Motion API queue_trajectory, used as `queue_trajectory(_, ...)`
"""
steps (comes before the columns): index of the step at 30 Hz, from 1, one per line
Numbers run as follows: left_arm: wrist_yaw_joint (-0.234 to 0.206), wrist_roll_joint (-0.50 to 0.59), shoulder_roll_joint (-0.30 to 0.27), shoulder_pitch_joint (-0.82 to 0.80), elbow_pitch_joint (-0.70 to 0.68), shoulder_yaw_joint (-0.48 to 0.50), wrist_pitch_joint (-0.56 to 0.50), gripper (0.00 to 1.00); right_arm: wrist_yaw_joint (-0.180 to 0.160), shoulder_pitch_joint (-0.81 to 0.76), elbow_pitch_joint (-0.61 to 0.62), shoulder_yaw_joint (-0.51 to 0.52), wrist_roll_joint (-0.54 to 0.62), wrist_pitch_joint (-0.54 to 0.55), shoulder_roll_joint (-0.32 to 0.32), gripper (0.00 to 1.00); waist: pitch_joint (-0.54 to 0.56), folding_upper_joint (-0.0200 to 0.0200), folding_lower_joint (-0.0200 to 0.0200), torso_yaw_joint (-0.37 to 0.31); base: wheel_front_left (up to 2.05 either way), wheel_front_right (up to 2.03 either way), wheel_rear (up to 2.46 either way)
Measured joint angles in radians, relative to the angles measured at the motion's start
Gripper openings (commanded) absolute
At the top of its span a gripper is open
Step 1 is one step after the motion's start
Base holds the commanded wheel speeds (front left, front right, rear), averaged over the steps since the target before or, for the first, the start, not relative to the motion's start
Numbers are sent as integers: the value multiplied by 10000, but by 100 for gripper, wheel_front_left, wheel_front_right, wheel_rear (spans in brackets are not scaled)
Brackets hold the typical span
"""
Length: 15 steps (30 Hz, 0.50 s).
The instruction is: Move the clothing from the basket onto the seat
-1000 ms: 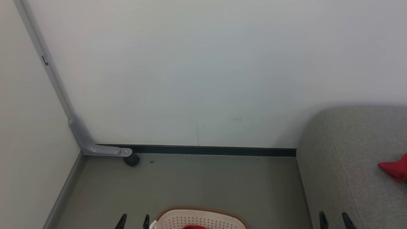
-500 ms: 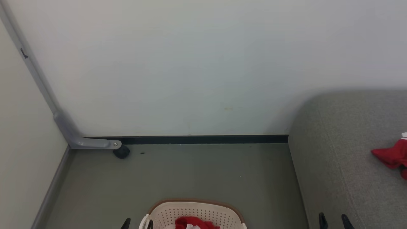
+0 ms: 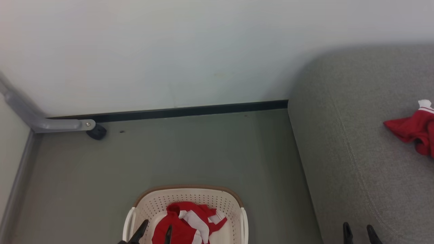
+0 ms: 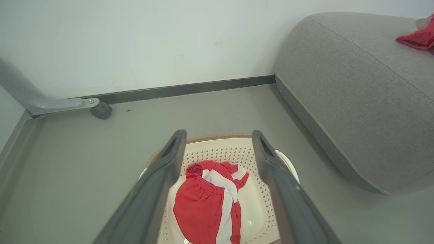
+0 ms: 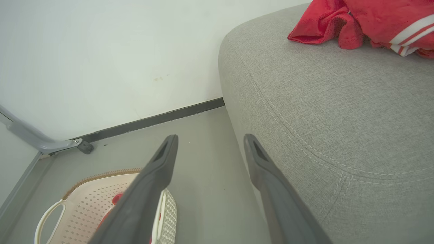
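- Grey floor [image 3: 190,152] below the white wall [image 3: 169,51] carries the basket [image 3: 188,187], with red clothing [image 3: 179,223] lying inside
- My left gripper [image 3: 157,224] hangs over the basket, fingers apart, holding nothing
- My right gripper [image 3: 357,225] is spread and empty by the seat [image 3: 356,142] edge
- Another red garment [image 3: 412,127] lies on the seat

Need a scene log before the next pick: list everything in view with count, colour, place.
wall: one, white, background
floor: one, grey-green, foreground
skirting: one, dark, foot of the wall
metal leg: one, grey, left corner
caster: one, black, at the leg's end
seat: one, grey, right side
basket: one, cream with brown rim, on the floor beside the seat
clothing in the basket: one bundle, red and white
clothing on the seat: one heap, red and white, far right
left end effector: one, dark, open above the basket
right end effector: one, dark, open by the seat
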<state>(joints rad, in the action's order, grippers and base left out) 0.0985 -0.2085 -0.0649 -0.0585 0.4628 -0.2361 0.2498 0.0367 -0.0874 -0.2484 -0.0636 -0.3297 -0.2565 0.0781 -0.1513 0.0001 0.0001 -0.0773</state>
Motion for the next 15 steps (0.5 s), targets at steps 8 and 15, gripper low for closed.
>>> queue_trajectory(8, 169, 552, -594, -964, -75, -341, 0, 100, 88, 480, 142, -215, 44, 0, -109, 100, -1112, 1, 1, -697, 0, 0, 0)
queue_trajectory(15, 174, 1064, -1290, -1703, 403, -433, 0, 100, 119, 1034, 326, -257, 46, 0, -159, 100, -2125, 1, 1, -1340, 0, 0, 0)
